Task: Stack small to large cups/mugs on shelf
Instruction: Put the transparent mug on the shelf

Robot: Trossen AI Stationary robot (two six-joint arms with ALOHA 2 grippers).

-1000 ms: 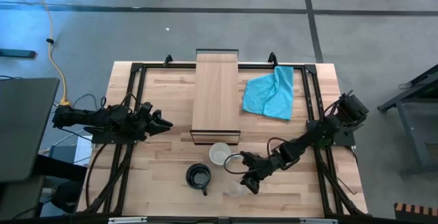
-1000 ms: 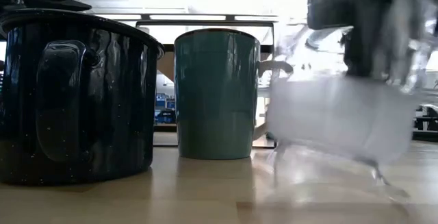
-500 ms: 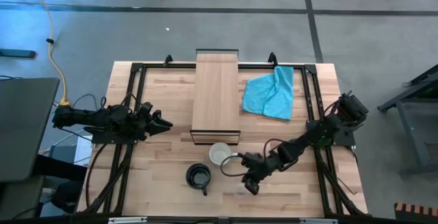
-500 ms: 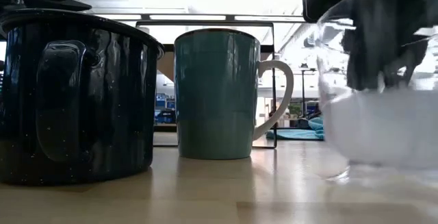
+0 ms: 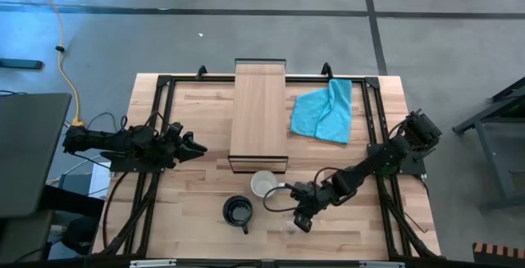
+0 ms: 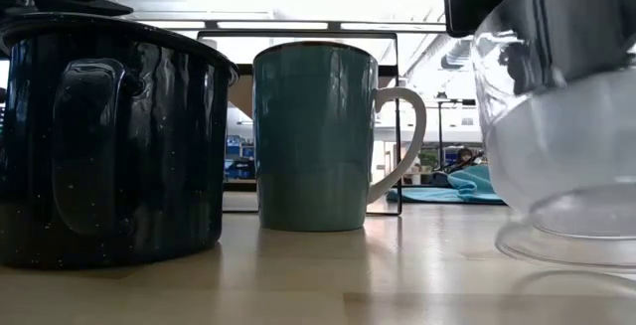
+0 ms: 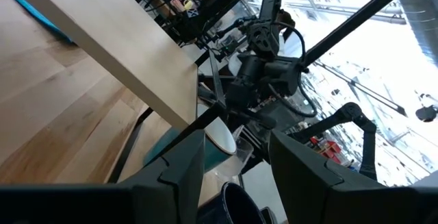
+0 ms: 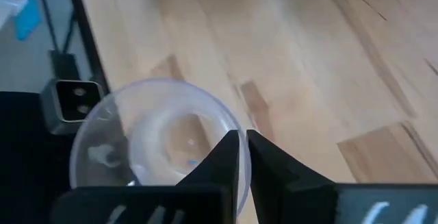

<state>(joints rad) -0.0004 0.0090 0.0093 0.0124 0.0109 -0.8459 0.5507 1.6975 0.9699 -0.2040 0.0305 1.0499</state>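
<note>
The small clear glass cup (image 8: pixel 157 142) stands near the table's front edge and fills the right of the low view (image 6: pixel 566 116). My right gripper (image 5: pixel 300 219) is shut on it. The black mug (image 5: pixel 238 212) and the teal mug (image 5: pixel 262 184) stand on their bases on the table just in front of the shelf's near end. The shelf (image 5: pixel 259 116) is a long light-wood board on a dark frame. My left gripper (image 5: pixel 195 147) waits open at the table's left, pointing toward the shelf. My right gripper pinches the glass cup's rim (image 8: pixel 241 157), one finger inside the cup and one outside. The fingers (image 8: pixel 229 162) come slanting down from the table's right. The cup is upright; I cannot tell whether its base (image 6: pixel 566 250) touches the table.
A turquoise cloth (image 5: pixel 324 112) lies right of the shelf at the far side. Dark frame rails (image 5: pixel 373 137) run along the table's left and right. The low-view camera (image 8: pixel 72 107) sits at the front edge beside the cup.
My right gripper has closed on the glass cup's rim. The cup has shifted a little toward the table's near right. Both mugs have stayed where they were.
</note>
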